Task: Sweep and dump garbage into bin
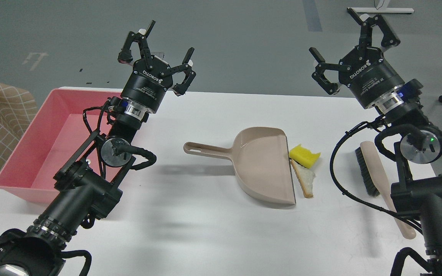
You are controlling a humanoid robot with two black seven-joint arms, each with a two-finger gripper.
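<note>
So this looks like the very start, nothing has been picked up yet. Both arms are raised above the table [205,237] with nothing in them. The left gripper [159,53], upper left of the frame, has its fingers spread wide and holds nothing. Same for the right gripper [343,42] in the upper right: wide open, empty.

The garbage is 2 small bits sitting just right of centre: a yellow sponge block [304,155] and a triangular bread slice [304,179]. Both lie right at the open lip of the beige dustpan [261,165], touching it or very nearly, hard to say which. The dustpan lies flat in the middle of the frame with its handle pointing left. The brush [374,168] lies on the right side of the table, partly hidden behind the right arm, bristles facing the garbage.

The pink bin [25,153] is over on the left edge, well apart from the dustpan, and part of it sits behind the left arm. What I can see of its floor looks bare.

My guess for the next move: right gripper drops down onto the brush handle, left one takes the dustpan handle. The brush handle lies flat on the table, so that's probably the fiddly grab. After that it's a short push, since the 2 pieces are already at the lip.
</note>
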